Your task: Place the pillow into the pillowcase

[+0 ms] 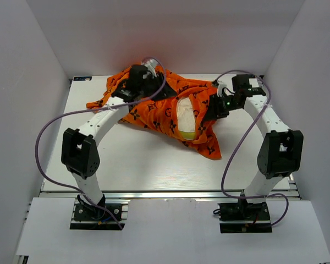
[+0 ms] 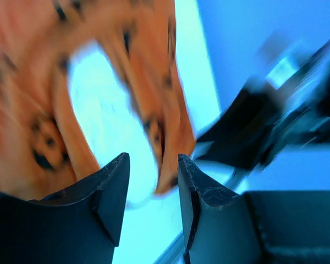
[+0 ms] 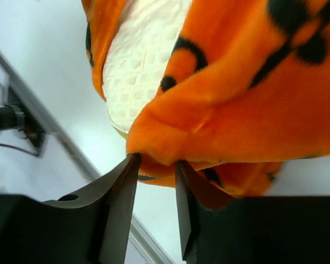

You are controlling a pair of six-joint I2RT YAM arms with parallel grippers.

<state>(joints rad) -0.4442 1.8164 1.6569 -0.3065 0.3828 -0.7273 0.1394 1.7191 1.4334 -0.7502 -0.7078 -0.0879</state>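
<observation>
The orange pillowcase [image 1: 154, 113] with black marks lies bunched at the back middle of the table. The white pillow [image 1: 185, 118] shows through its open mouth, which faces right and front. My right gripper [image 1: 213, 109] is at the mouth's right edge, part open at a thick fold of the pillowcase [image 3: 253, 93] hem and holding nothing. In the right wrist view the pillow [image 3: 137, 60] sits inside, beyond the right gripper [image 3: 155, 162]. My left gripper [image 1: 160, 89] hovers over the top of the case. The left gripper [image 2: 152, 159] is open with nothing between its fingers, and the view is blurred.
White walls close in the table [image 1: 143, 165] on the left, back and right. A metal rail [image 1: 170, 193] runs along the near edge between the two arm bases. Purple cables loop beside each arm.
</observation>
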